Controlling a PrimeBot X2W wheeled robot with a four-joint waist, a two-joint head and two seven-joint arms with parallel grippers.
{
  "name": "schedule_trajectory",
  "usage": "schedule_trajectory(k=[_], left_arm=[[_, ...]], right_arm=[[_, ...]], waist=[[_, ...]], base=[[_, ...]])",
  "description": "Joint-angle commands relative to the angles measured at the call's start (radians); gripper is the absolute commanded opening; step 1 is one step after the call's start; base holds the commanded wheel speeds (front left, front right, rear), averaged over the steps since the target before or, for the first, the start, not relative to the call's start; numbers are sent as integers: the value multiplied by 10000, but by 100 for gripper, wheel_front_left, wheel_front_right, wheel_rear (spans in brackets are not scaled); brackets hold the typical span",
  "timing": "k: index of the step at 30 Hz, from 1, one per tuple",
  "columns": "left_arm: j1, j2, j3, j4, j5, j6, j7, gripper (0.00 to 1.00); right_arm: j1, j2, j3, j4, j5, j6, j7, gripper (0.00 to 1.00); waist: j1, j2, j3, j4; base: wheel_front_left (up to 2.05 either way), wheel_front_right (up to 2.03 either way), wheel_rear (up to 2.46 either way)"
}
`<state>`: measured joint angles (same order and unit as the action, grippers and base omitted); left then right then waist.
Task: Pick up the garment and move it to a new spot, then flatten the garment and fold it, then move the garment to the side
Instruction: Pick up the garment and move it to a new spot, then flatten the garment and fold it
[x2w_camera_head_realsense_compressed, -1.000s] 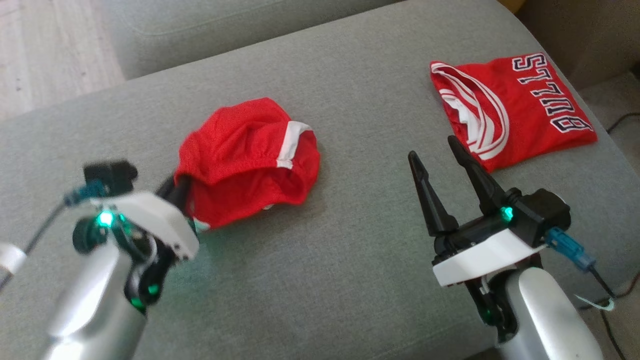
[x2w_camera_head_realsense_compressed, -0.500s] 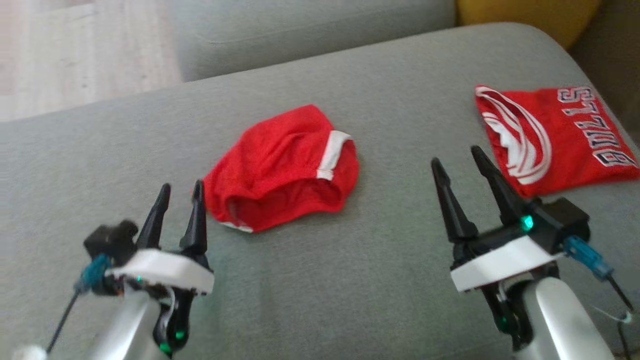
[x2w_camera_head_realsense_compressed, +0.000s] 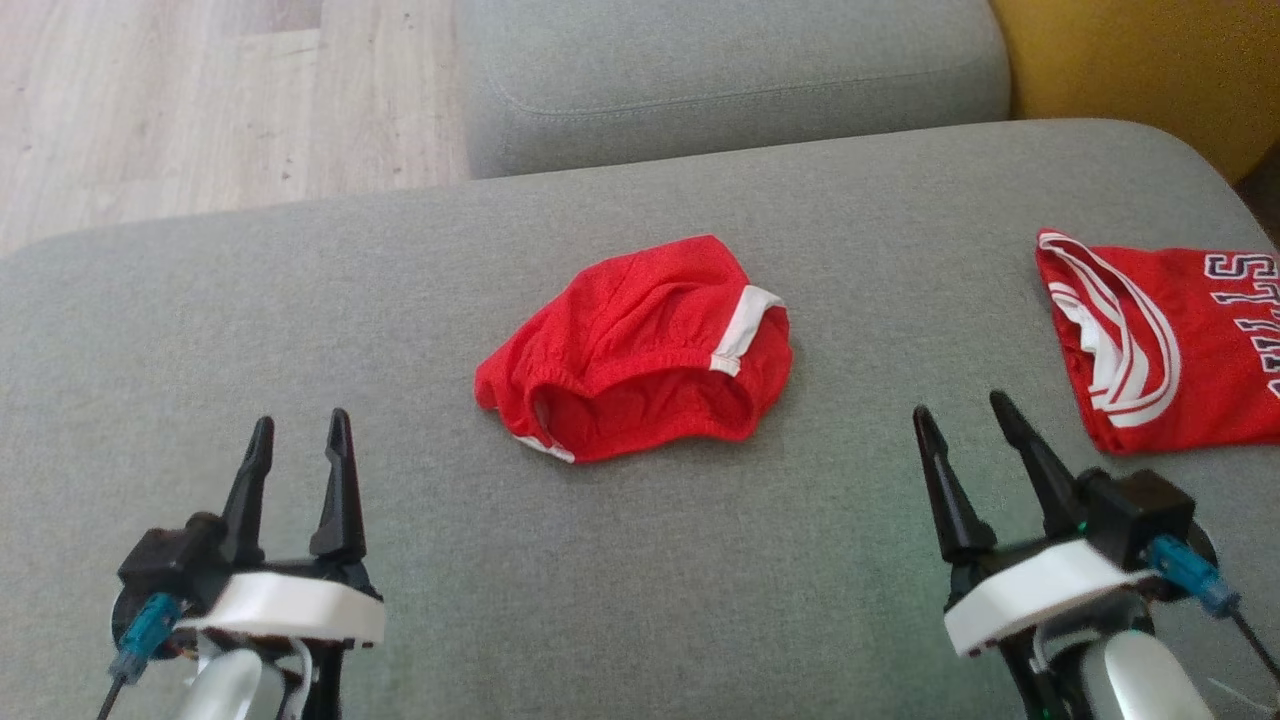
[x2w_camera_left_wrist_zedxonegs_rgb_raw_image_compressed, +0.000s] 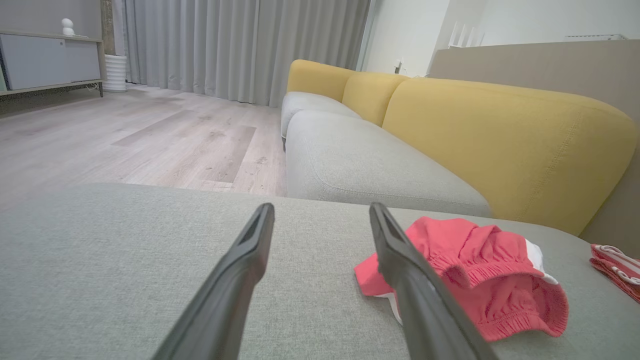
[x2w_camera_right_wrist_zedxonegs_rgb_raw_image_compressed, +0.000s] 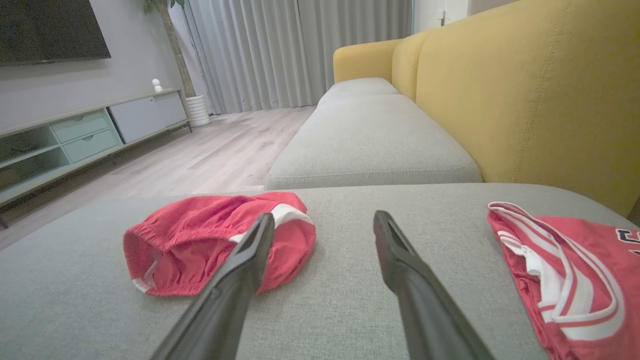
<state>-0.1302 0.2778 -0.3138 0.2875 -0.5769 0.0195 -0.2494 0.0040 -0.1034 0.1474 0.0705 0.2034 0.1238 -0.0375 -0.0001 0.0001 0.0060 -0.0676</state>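
1. The left end effector (x2w_camera_head_realsense_compressed: 300, 420) and right end effector (x2w_camera_head_realsense_compressed: 959, 405) hovered wide open, empty, over the grey fabric sofa cushion (x2w_camera_head_realsense_compressed: 300, 300).
2. Beyond them lay the crumpled red mesh garment (x2w_camera_head_realsense_compressed: 640, 350), unheld; flattening seemed next, needing grips on opposite edges.

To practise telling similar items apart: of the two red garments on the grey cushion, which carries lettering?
The flat jersey at the far right, with dark letters; the crumpled shorts in the middle show only white trim.

Jersey (x2w_camera_head_realsense_compressed: 1200, 390) — lettering apparently half off-frame
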Motion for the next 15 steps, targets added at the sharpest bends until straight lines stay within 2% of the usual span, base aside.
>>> schedule_trajectory(k=[1, 7, 15], left_arm=[[-295, 303, 516, -380, 97, 101, -121, 100], [-59, 337, 516, -634, 189, 255, -122, 100], [187, 291, 513, -759, 73, 283, -117, 100]], right_arm=[[-172, -65, 107, -208, -85, 69, -108, 100], [-105, -23, -17, 297, -182, 69, -371, 100], [-283, 19, 5, 342, -170, 69, -453, 100]], waist=[[1, -1, -30, 62], [1, -1, -46, 194], [1, -1, 34, 223]], base=[[0, 0, 0], [0, 0, 0], [0, 0, 0]])
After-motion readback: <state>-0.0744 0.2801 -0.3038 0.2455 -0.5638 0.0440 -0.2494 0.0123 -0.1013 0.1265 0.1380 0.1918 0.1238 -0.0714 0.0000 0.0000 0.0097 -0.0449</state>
